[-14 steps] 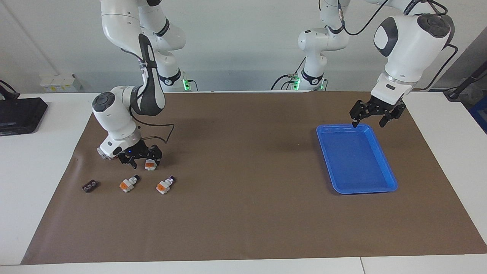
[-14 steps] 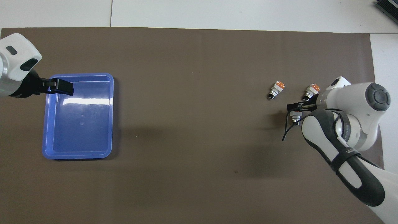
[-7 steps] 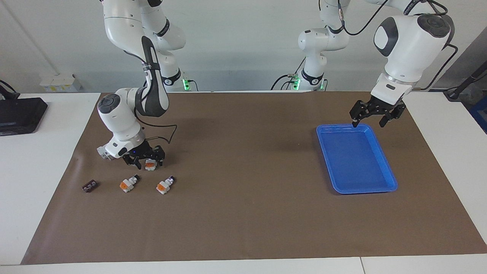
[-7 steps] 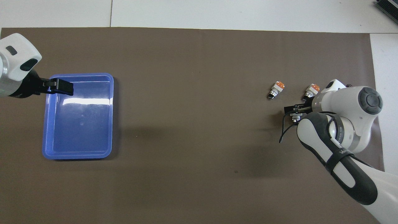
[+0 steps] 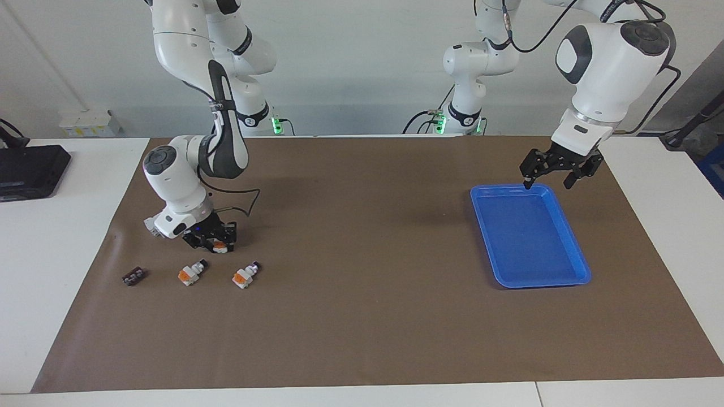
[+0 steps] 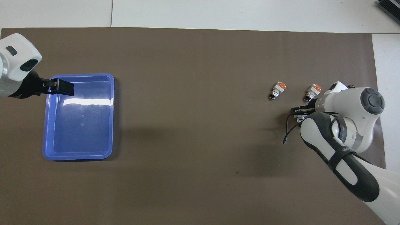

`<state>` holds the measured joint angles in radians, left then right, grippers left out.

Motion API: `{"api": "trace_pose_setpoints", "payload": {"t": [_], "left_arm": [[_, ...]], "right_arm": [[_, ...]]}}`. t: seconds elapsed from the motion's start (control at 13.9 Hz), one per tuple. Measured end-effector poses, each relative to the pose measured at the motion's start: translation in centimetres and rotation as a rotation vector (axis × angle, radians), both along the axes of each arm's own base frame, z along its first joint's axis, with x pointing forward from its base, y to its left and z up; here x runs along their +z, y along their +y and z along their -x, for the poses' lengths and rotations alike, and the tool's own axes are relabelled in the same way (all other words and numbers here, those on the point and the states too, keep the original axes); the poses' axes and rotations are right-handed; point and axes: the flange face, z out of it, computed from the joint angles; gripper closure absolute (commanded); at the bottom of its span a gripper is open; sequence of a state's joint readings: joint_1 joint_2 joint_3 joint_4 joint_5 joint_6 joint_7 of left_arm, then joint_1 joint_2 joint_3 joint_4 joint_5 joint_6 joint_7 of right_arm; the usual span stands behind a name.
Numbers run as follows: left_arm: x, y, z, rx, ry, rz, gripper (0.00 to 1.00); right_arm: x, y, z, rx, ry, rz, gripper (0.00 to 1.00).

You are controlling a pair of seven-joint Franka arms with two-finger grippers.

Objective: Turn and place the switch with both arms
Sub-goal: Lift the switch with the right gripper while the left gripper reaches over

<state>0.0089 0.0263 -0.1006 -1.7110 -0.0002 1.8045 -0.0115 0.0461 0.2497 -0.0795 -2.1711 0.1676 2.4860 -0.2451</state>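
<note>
Facing view: right gripper (image 5: pixel 214 242) is down at the mat (image 5: pixel 362 316) at the right arm's end of the table, fingers closed around the switch (image 5: pixel 220 245), whose orange face peeks out between them; its long axis can't be read. Two spare switches (image 5: pixel 190 273) (image 5: pixel 245 276) lie just farther from the robots. Left gripper (image 5: pixel 559 172) waits open over the tray (image 5: pixel 571 279) end farthest from the robots, well apart, so the switch has to travel toward the left arm's end for any handover.
</note>
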Motion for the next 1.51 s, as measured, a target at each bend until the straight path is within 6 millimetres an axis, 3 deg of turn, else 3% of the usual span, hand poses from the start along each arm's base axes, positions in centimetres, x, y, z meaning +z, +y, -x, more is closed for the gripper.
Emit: {"api": "trace_pose_setpoints", "payload": {"t": [0.14,0.43,0.65,0.79,0.93,1.22,1.29,1.51], "left_arm": [[0.0,0.0,0.0,0.0,0.0,0.0,0.0],[0.0,0.0,0.0,0.0,0.0,0.0,0.0],[0.0,0.0,0.0,0.0,-0.001,0.0,0.0],[0.0,0.0,0.0,0.0,-0.001,0.0,0.0],[0.0,0.0,0.0,0.0,-0.001,0.0,0.0],[0.0,0.0,0.0,0.0,-0.001,0.0,0.0],[0.0,0.0,0.0,0.0,-0.001,0.0,0.0],[0.0,0.0,0.0,0.0,-0.001,0.0,0.0]], "right_arm": [[0.0,0.0,0.0,0.0,0.002,0.0,1.0],[0.5,0.3,0.0,-0.12,0.082,-0.027,1.0],[5.2,1.7,-2.2,-0.416,0.192,-0.067,1.0],[8.3,4.8,-3.5,-0.639,0.233,-0.171,1.0],[10.2,8.2,-4.3,-0.883,0.286,-0.286,1.0],[13.6,11.0,-6.1,-1.135,0.378,-0.448,1.0],[14.6,12.8,-6.3,-1.181,0.396,-0.459,1.0],[17.7,22.0,-5.3,-1.265,0.441,-0.478,1.0]]}}
